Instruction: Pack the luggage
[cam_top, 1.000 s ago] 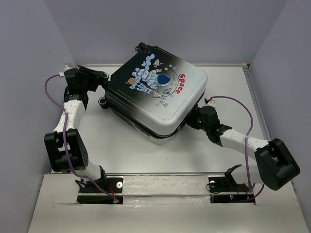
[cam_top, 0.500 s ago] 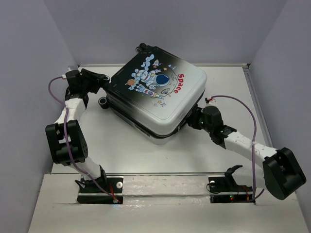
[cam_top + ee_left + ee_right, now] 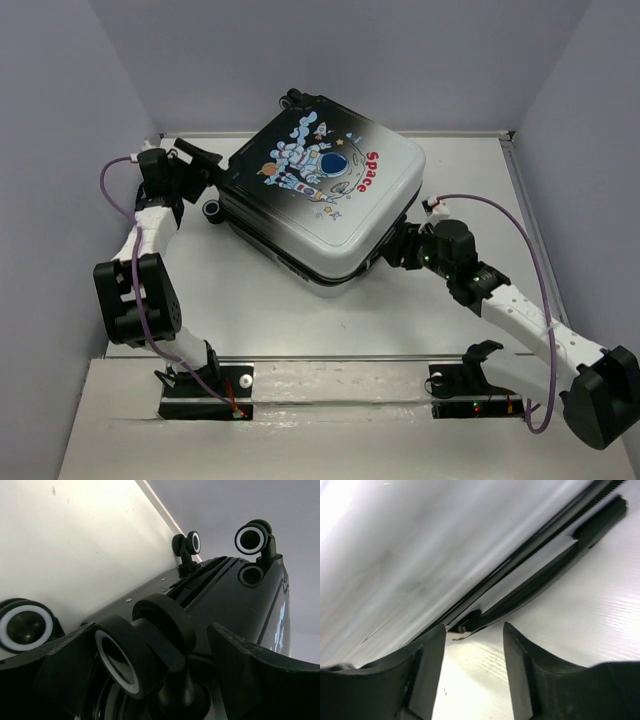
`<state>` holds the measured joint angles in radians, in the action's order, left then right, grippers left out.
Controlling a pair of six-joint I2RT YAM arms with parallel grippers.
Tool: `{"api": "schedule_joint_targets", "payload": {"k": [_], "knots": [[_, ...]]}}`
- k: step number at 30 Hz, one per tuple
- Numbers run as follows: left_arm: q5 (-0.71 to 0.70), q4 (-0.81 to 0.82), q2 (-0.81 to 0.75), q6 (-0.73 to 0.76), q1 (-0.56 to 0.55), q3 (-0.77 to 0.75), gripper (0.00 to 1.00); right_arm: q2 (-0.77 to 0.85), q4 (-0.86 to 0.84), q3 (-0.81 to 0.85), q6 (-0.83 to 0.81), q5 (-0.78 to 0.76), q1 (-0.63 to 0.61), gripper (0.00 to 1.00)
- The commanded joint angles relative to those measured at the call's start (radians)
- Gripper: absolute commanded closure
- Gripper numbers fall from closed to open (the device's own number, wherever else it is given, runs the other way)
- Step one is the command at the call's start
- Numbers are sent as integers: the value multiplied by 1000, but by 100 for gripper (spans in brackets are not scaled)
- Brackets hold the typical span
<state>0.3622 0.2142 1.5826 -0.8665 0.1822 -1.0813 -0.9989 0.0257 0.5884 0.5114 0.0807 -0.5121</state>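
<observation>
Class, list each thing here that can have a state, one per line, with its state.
suitcase: shut, lying flat, print side up.
left gripper: open, fingers either side of a wheel.
right gripper: open, empty, at the suitcase's near right edge.

left claw (image 3: 150, 655) opened wider | right claw (image 3: 472, 635) opened | right elbow (image 3: 600, 400) swung outward
</observation>
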Motion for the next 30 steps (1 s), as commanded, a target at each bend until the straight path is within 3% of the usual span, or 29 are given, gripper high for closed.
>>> {"api": "schedule_joint_targets", "payload": {"k": [1,7,8,10,11,13,17,19,24,30], "knots": [[-55,-27,-142,73,6,-34,1,60,23,27,-91,167,-6,48],[-207,-88,-344,135,10,-8,1,132,-6,-27,-123,270,-26,81],[-203,-88,-378,139,10,41,3,140,-13,-44,-137,295,-26,88],[-143,-73,-488,139,10,111,14,148,-70,-62,-145,306,-35,90],[-93,-70,-522,136,-3,192,28,140,-114,-80,-155,323,-36,89],[-45,-72,-623,129,-22,289,40,118,-141,-87,-168,333,-36,86],[-46,-67,-783,68,-151,599,58,65,-191,-91,-224,356,-36,54],[-84,-36,-858,17,-261,715,63,53,-228,-105,-257,360,-36,49],[-198,46,-921,-106,-466,831,67,-16,-293,-108,-303,384,-36,47],[-264,138,-787,-85,-659,848,67,-96,-313,-96,-366,372,-36,47]]}}
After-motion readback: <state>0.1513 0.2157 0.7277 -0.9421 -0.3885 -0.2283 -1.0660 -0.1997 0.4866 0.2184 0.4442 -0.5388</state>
